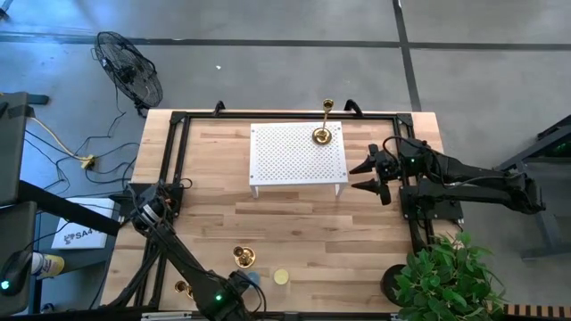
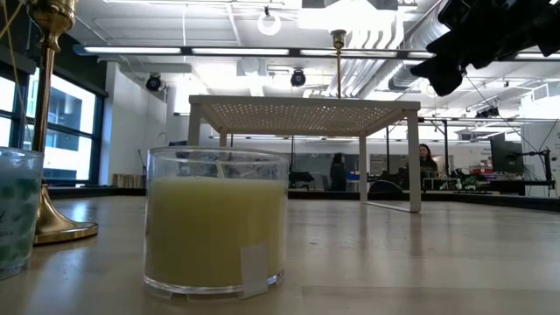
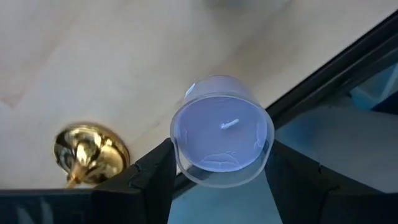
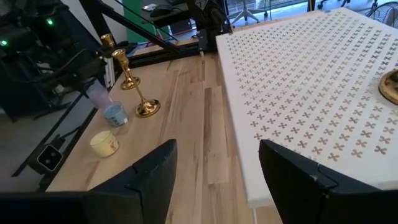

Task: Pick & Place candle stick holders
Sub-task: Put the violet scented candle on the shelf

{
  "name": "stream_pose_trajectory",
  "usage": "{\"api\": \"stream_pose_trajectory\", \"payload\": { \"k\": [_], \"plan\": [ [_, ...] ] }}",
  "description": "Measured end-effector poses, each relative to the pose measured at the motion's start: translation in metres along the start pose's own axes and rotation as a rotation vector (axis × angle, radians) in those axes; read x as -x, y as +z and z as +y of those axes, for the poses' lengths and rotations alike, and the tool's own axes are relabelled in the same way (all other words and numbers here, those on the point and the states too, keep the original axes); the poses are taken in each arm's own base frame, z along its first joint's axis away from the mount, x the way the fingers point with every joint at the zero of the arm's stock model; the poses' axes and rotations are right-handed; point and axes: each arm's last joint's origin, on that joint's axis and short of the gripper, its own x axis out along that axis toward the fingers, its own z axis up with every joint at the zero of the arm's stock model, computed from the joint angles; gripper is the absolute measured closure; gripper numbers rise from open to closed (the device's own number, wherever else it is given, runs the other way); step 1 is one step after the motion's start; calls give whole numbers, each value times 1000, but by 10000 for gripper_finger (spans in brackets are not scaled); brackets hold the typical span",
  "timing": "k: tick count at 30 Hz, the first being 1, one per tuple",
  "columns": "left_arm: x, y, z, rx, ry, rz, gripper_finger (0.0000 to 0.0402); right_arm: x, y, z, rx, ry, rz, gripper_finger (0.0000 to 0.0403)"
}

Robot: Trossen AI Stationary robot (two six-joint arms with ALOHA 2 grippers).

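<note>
Table [image 1: 294, 241] is pale wood w/ lengthwise plank grain, edged by a black frame [image 1: 174, 160]; the raised stand [image 1: 297, 160] is white, perforated w/ a regular grid of small cross-shaped cutouts (clearest in right wrist view). Candle stick holders are shiny gold/brass: one on the stand [image 1: 323, 132], two near the front edge [image 1: 243, 258] [image 1: 183, 288]. Jar candles: pale yellow wax in clear glass [image 2: 215, 223], a blue-patterned one [image 4: 115, 114], and a lavender one w/ white wick [image 3: 222, 132] betw. the black fingers [image 3: 149, 177] of the left gripper [image 3: 217, 171]; potted plant [image 1: 446, 276] is green.
</note>
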Motion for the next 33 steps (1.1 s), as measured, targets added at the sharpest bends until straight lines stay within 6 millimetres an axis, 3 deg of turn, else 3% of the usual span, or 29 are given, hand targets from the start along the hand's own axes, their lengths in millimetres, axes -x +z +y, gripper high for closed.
{"api": "stream_pose_trajectory", "payload": {
  "k": [15, 27, 33],
  "plan": [
    [2, -1, -5, -35, -55, 1, 195, 0, -2, 0, -12, -2, 21, 180],
    [5, 2, -21, -150, -221, -149, 195, 0, -4, 0, -22, 12, 45, 180],
    [24, 2, -28, -207, -282, -246, 196, 0, -5, 1, -21, 17, 50, 180]
  ]
}}
